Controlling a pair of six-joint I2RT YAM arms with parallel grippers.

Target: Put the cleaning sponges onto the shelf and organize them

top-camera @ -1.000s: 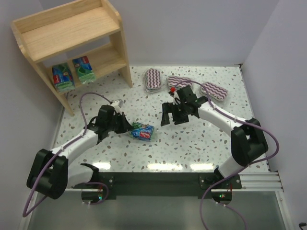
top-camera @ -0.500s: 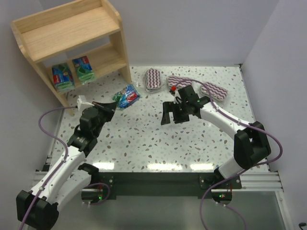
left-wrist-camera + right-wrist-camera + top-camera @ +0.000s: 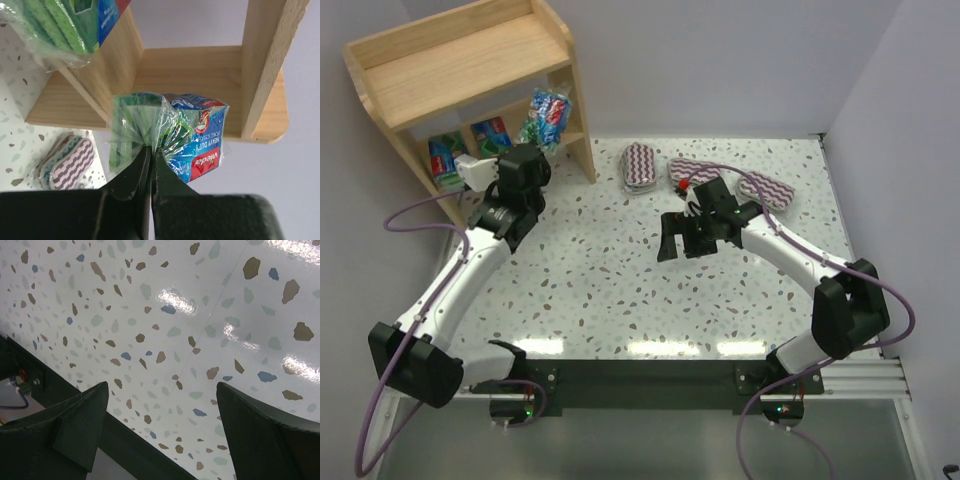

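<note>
My left gripper (image 3: 534, 141) is shut on the crimped wrap of a green-blue sponge pack (image 3: 546, 114) and holds it up at the right front of the wooden shelf (image 3: 460, 62), level with the bottom tier. In the left wrist view the pack (image 3: 172, 131) hangs from my closed gripper (image 3: 150, 151) in front of the shelf boards (image 3: 200, 75). Two more green-blue packs (image 3: 446, 161) (image 3: 493, 138) stand on the shelf's bottom tier. Three zigzag packs (image 3: 640, 165) (image 3: 693, 171) (image 3: 768, 189) lie on the table at the back. My right gripper (image 3: 681, 243) (image 3: 162, 390) is open and empty above the table.
The shelf's right post (image 3: 581, 130) stands just right of the held pack. The speckled table (image 3: 620, 290) is walled on the left, back and right. A zigzag pack (image 3: 70, 161) shows low in the left wrist view.
My left arm has lifted the green-blue pack from the table's middle and swung it back and left up to the shelf. The right arm has barely moved.
</note>
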